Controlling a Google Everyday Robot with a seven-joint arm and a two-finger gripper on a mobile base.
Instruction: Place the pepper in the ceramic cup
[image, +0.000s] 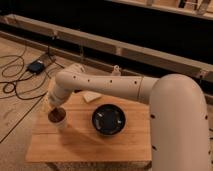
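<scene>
A white robot arm reaches left across a wooden table (100, 142); its gripper (54, 109) hangs directly over the ceramic cup (58, 119) near the table's left edge (jaws too hidden to tell open or closed); the pepper cannot be made out; a black bowl (108, 120) sits mid-table, right of the cup.

We cannot make out the pepper; the gripper (54, 111) sits over the ceramic cup (59, 120), and the arm (182, 125) is cropped at the right edge.
</scene>
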